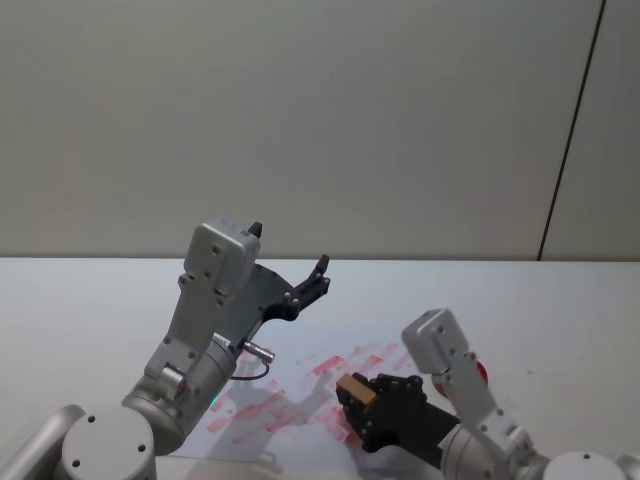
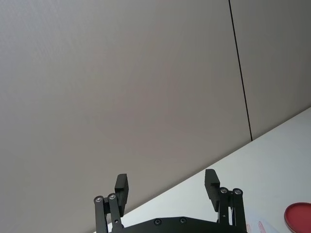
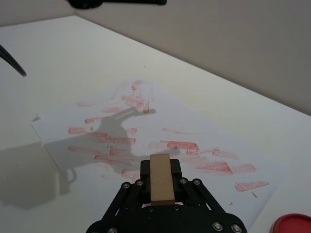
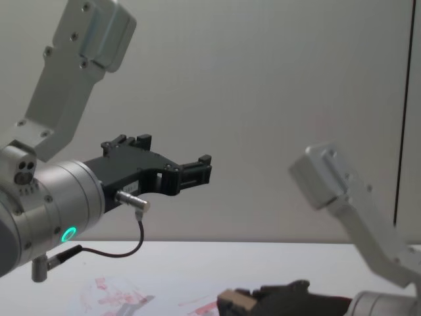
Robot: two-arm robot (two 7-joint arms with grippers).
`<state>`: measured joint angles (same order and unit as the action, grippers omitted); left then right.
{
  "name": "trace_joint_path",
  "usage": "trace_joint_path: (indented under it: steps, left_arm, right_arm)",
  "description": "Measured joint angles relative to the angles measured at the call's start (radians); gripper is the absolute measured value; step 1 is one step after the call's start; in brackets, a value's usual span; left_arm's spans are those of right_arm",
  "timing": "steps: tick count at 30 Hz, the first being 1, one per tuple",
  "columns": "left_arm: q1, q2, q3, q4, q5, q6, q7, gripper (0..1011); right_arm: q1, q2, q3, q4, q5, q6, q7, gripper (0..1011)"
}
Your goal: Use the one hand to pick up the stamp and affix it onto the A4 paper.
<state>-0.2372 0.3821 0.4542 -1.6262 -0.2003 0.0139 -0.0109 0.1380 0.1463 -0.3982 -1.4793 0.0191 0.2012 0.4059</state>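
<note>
My right gripper [image 1: 352, 392] is shut on the stamp [image 3: 160, 178], a light-tan wooden block that sticks out between its black fingers. It hangs a little above the near right part of the A4 paper [image 3: 146, 133], a white sheet covered with red stamp marks. The stamp [image 1: 354, 388] also shows in the head view, and low in the chest view the stamp [image 4: 235, 302] sits just over the paper [image 4: 115, 294]. My left gripper [image 1: 290, 265] is raised high over the table's left, open and holding nothing, with its fingers [image 2: 121, 189] spread apart.
A round red ink pad [image 3: 293, 225] lies on the white table [image 1: 560, 300] to the right of the paper, partly behind the right arm [image 1: 455, 365]. A grey wall with a dark vertical seam [image 1: 572, 130] stands behind the table.
</note>
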Motion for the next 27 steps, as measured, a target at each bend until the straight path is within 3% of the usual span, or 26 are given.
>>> trace_joint_path:
  steps: [12,27]
  left_arm:
    - [0.0,0.0,0.0,0.0,0.0,0.0,0.0,1002]
    - [0.0,0.0,0.0,0.0,0.0,0.0,0.0,1002]
  right_arm:
    - [0.032,-0.029,-0.021,0.087,-0.051,0.008,-0.009,221]
    - [0.053,-0.052,-0.027,0.12,-0.019,0.011,-0.034,220]
